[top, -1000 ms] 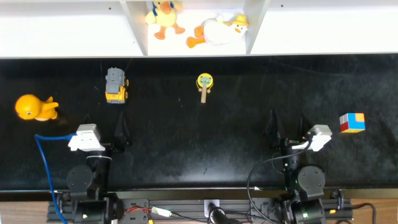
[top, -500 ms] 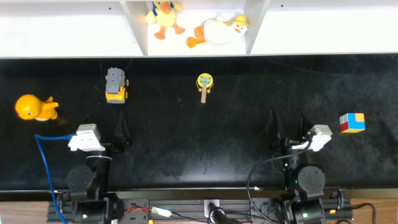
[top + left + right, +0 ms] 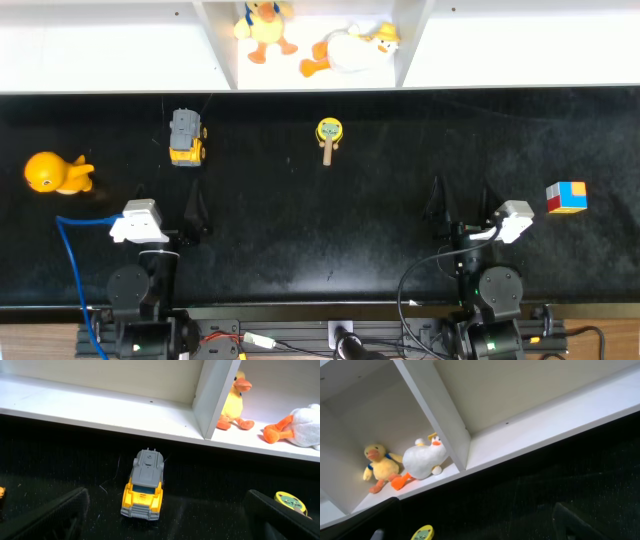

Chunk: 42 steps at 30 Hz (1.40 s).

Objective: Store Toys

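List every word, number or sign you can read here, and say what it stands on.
No text can be read.
The toy truck shows no print.
The round yellow toy has a green mark on its face, too small to read.

Toy truck (image 3: 143,485) on black mat (image 3: 55,455) before white shelf (image 3: 100,405) with yellow duck (image 3: 234,402), white duck (image 3: 302,427)

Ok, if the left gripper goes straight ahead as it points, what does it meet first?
Probably the yellow toy truck, which sits ahead between the open fingers of the left gripper; the white shelf is behind it.
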Each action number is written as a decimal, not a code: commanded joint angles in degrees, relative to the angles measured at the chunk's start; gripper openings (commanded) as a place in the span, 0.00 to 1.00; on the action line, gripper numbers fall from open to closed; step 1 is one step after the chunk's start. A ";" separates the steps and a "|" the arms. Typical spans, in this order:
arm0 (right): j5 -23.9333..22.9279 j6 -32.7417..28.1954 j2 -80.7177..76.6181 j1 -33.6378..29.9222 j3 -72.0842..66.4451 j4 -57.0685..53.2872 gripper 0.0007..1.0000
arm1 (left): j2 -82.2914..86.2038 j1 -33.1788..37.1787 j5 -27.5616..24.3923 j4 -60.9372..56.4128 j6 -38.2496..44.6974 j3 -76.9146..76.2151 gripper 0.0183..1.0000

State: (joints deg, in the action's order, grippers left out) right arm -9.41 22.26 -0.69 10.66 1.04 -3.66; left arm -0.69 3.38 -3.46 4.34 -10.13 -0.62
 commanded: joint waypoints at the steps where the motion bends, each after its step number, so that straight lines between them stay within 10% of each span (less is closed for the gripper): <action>1: -0.31 0.02 0.44 0.52 -0.79 0.22 1.00 | 0.52 -0.50 -0.76 0.07 -0.39 0.17 1.00; 42: -0.31 0.02 0.44 0.52 -0.79 0.22 1.00 | 0.52 -0.50 2.45 -0.44 -0.42 0.15 1.00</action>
State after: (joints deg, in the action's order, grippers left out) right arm -9.41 22.24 -0.69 10.66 1.04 -3.68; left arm -0.69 3.38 -2.52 4.29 -10.11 -0.62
